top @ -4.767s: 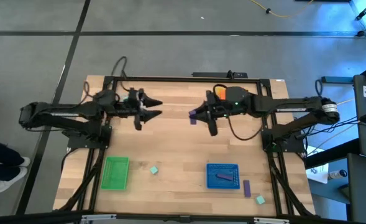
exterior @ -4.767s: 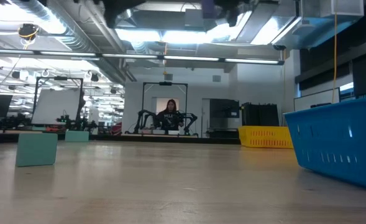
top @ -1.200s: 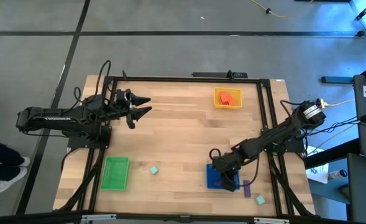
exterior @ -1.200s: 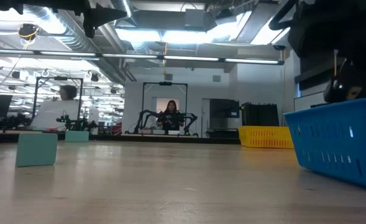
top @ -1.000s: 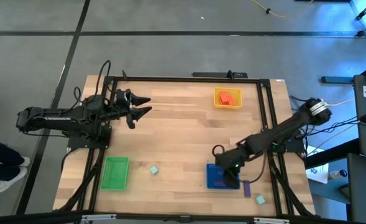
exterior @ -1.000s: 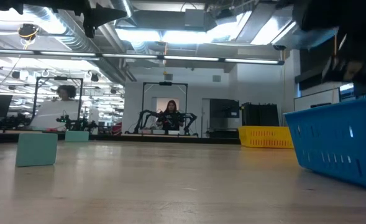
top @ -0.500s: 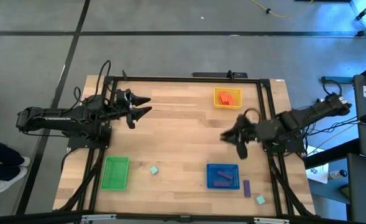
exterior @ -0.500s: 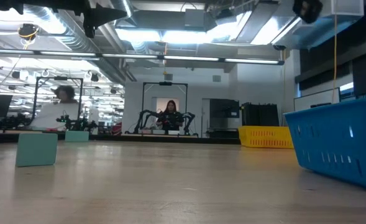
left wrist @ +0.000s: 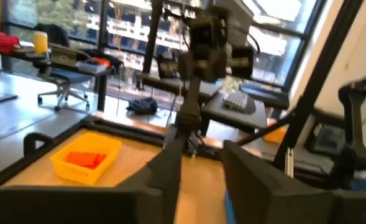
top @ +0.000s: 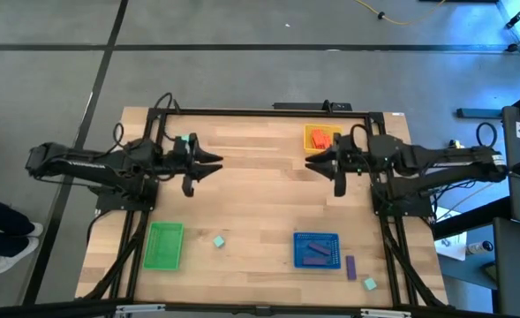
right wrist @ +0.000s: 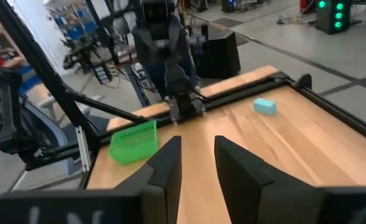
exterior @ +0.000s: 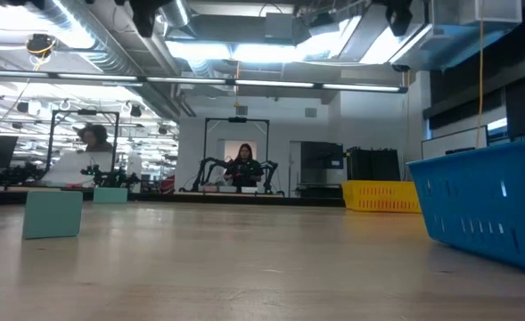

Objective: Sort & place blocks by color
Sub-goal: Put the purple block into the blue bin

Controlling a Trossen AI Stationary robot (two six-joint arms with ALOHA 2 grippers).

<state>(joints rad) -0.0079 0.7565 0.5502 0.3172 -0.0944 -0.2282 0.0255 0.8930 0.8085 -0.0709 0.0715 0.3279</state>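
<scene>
Wooden table (top: 251,203): you're looking at both arms hovering above its far half, facing each other. Left tool (top: 214,164) is sitting over the left-centre, its fingers (left wrist: 164,171) showing a narrow gap with nothing between them. Right tool (top: 317,166) is hanging just beside the yellow tray (top: 315,134), its fingers (right wrist: 167,163) also standing slightly apart and gripping nothing.

Orange-red blocks (top: 322,139) are lying in the yellow tray, in plain view from above; you're getting another look in the left wrist view (left wrist: 86,158). Purple blocks (top: 315,254) are sitting in the blue tray (top: 298,240); how many, you can't tell. One purple bar (top: 350,266) is lying on the table just beside that tray, and a mint block (top: 369,283) is near the corner. Another mint block (top: 218,241) is lying between the blue tray and the green tray (top: 164,245).

Green tray is empty. In the low view both tools are cut off at the frame's upper edge.
</scene>
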